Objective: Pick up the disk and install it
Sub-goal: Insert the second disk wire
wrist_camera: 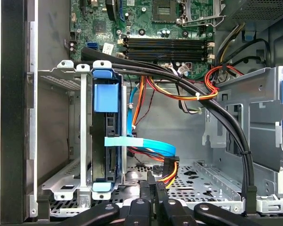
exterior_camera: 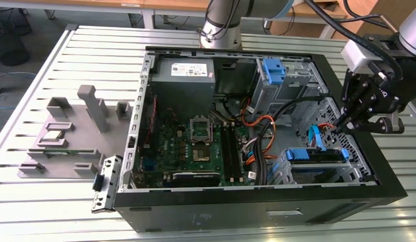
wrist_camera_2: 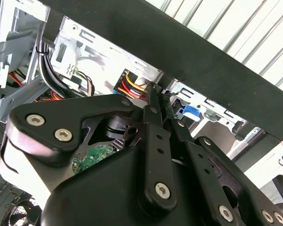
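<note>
Open computer case point(exterior_camera: 151, 65), disk point(exterior_camera: 318, 154) seated in cage, gripper point(exterior_camera: 347, 124) beside it.

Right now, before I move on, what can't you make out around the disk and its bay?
1. The disk: first wrist view, edge-on; the drive cage walls hide its label.
2. How deep it sits: exterior view, its blue carrier covers it.
3. Bay beside the gripper: second wrist view, the gripper's own body blocks it.

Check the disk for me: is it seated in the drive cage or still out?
In. The disk stands on edge inside the grey drive cage, blue end tabs showing; the gripper holds nothing.
</note>
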{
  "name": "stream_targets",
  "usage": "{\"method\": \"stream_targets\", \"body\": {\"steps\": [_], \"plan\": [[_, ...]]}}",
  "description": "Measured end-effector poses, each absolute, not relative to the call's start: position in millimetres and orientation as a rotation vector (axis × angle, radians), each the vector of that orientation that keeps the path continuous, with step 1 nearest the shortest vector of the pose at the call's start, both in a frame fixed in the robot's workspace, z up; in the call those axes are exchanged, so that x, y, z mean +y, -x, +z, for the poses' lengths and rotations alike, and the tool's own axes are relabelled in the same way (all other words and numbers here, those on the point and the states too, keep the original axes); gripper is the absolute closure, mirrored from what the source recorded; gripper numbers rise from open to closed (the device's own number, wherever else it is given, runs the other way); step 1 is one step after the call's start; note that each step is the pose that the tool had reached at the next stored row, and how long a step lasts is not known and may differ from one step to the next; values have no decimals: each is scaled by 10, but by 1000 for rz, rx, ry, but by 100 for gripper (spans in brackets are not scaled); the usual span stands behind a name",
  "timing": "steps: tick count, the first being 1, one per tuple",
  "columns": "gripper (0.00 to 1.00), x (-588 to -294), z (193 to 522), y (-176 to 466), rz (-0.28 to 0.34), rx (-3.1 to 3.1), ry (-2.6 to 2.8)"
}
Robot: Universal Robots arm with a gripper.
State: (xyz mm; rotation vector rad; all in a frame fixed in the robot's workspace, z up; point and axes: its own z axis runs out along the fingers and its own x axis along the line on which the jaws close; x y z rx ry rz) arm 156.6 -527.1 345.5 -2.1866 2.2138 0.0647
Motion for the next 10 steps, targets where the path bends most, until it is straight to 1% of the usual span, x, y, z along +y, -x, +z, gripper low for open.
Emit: {"method": "stream_targets", "body": {"steps": [10], "plan": [[84, -5343, 3455, -1495, 52, 2207, 2180]]}}
